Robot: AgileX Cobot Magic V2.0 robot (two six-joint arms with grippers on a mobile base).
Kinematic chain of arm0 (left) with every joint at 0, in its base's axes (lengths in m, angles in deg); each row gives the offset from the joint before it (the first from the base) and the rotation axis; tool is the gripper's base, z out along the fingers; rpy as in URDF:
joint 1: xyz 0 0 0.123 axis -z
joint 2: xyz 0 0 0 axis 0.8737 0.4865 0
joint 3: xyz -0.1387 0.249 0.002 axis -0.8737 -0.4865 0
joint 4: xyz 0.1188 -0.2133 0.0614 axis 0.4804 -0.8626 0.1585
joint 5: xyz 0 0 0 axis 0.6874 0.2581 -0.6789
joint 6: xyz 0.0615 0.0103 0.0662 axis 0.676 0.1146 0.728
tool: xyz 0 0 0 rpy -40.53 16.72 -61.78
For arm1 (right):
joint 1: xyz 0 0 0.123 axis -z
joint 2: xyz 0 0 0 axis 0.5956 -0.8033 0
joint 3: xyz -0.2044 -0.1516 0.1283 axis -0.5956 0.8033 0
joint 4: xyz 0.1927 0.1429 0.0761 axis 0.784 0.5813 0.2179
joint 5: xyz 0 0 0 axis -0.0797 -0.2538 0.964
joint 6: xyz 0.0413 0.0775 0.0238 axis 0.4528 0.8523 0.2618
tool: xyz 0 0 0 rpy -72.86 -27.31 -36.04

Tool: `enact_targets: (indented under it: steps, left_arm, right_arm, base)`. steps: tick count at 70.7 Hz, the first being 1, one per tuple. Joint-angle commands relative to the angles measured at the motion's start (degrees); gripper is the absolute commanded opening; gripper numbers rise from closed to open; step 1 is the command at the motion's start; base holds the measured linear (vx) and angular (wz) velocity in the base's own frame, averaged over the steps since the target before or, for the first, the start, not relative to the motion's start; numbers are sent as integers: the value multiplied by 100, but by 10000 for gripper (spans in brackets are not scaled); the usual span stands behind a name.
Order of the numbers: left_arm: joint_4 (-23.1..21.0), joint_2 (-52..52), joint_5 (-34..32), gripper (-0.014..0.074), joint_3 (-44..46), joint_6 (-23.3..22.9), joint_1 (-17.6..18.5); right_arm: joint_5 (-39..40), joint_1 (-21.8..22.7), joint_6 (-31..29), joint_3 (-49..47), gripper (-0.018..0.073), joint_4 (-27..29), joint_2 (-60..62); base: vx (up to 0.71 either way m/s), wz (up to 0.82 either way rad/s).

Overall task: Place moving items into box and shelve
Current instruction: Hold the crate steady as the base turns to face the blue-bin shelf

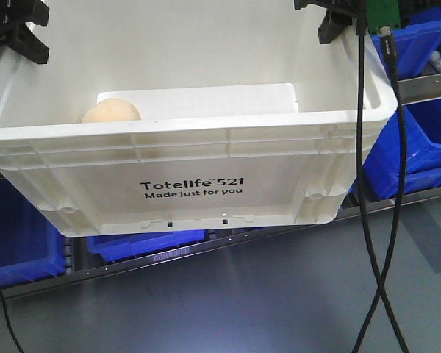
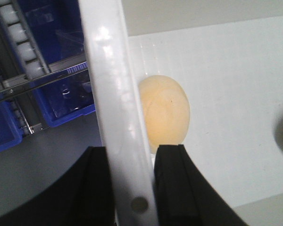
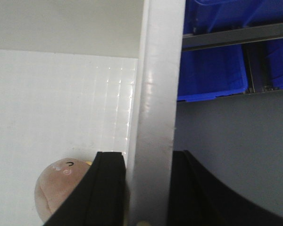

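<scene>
The box (image 1: pixel 191 158), a large white crate printed "Totelife 521", hangs tilted in front of the shelves, held by both arms. My left gripper (image 1: pixel 26 37) is shut on the box's left wall (image 2: pixel 111 84), one finger inside and one outside (image 2: pixel 132 153). My right gripper (image 1: pixel 338 22) is clamped the same way on the right wall (image 3: pixel 160 84), jaws either side (image 3: pixel 148 157). A pale cream moving item (image 1: pixel 112 112) lies on the box floor by the left wall (image 2: pixel 165 113). A pinkish-brown moving item (image 3: pixel 61 188) with a small drawn face lies by the right wall.
Blue plastic bins (image 1: pixel 419 140) fill the shelf levels behind and below the box (image 1: pixel 143 243). Metal shelf rails (image 3: pixel 236 35) and white rollers (image 2: pixel 19 37) run between them. Two black cables (image 1: pixel 367 220) hang in front at the right. Grey floor lies below.
</scene>
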Motion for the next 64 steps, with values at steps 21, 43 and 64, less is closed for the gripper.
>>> enact_targets:
  steps: [21,43,64]
  left_arm:
    - [-1609,-317,-509,0,252,101,219]
    - [-1609,-317,-503,0,252,101,219]
    - [-1609,-317,-503,0,252,101,219]
  right_arm:
    - [51,-181,-18,-264,-4,1253,331]
    - [51,-181,-18,-264,-4,1253,331]
    - [51,-181,-18,-264,-4,1253,331]
  base:
    - [9,34]
    - [10,11]
    - [11,-5]
